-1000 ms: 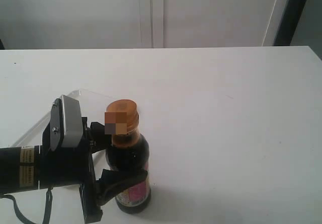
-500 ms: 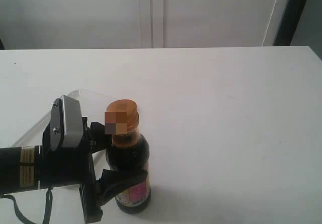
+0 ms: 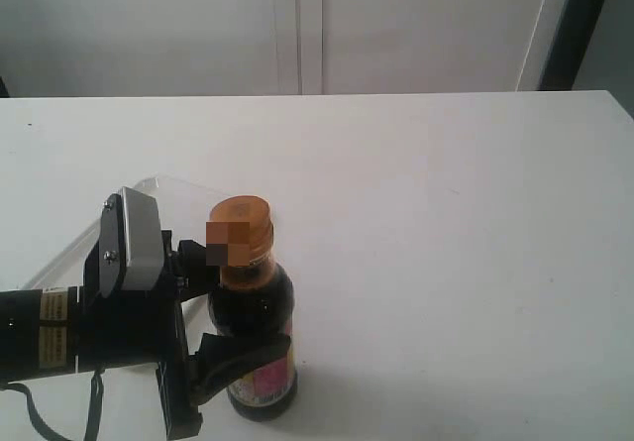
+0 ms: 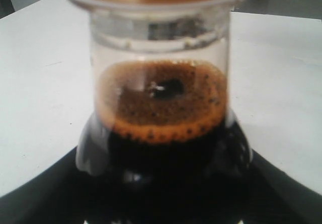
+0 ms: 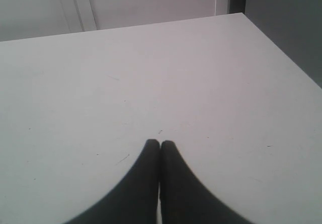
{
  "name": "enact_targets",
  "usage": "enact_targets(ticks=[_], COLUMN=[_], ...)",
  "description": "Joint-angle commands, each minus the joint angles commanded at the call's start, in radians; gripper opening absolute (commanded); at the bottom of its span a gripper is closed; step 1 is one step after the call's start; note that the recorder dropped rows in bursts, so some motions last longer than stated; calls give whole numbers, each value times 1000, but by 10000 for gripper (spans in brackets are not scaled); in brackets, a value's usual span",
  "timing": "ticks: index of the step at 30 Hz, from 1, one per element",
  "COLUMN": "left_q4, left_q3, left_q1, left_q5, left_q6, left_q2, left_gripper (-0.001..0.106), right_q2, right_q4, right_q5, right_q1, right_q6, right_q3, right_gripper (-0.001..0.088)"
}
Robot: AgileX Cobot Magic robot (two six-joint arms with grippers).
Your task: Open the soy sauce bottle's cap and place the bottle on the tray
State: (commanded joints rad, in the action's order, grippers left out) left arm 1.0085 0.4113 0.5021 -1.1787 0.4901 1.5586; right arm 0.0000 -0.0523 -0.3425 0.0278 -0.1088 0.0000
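Left gripper (image 3: 233, 347) was clamped on the soy sauce bottle (image 3: 253, 337), upright on the bench (image 3: 446, 243) beside the tray (image 3: 149, 185). The cap (image 3: 241, 225) looked closed, though blurred. Right gripper (image 5: 160, 148), fingers together, idle. Step: steadying; next, the right gripper must flip the cap.

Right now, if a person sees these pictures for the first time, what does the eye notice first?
First, the soy sauce bottle, dark and upright near the front of the white table, its orange-brown cap shut. The black left gripper clasps its body from the left side. Behind them lies the tray, partly hidden; the right gripper is closed over bare table.
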Motion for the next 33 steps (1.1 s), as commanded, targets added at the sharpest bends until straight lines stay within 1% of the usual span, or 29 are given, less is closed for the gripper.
enact_targets(ticks=[17,20,24,29,33], left_q4=[0,0,0,0,0], left_q3=[0,0,0,0,0], left_q1=[0,0,0,0,0], left_q5=[0,0,0,0,0], left_q6=[0,0,0,0,0], left_q2=[0,0,0,0,0], left_gripper=[0,0,0,0,0], right_q2=[0,0,0,0,0], right_q4=[0,0,0,0,0], right_q5=[0,19,120,319,422], right_q1=[0,0,0,0,0], right_q6=[0,0,0,0,0], right_q3=[0,0,0,0,0], right_gripper=[0,0,0,0,0])
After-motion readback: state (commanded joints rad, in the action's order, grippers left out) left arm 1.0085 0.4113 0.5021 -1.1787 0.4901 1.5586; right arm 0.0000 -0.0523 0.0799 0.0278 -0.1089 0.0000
